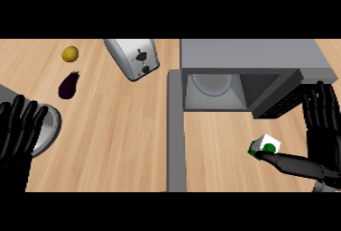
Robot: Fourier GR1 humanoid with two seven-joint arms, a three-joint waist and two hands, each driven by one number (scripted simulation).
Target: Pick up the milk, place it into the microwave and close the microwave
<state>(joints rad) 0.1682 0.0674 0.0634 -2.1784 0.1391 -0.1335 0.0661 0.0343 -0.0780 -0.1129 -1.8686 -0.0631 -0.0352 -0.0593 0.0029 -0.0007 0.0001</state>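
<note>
The milk, a small white carton with green marks, stands on the wooden counter in front of the microwave's right corner. The grey microwave sits at the upper right, its cavity showing a round glass plate. Its door is swung wide open and runs down the view as a long grey strip. My right hand is to the right of the milk, fingers straight and pointing up beside the microwave's dark side panel. Its thumb stretches left and touches the carton's lower edge. The hand is open.
My left hand rests open at the left edge, fingers up, over a round metal bowl. A toaster, a lemon and a dark eggplant lie at the upper left.
</note>
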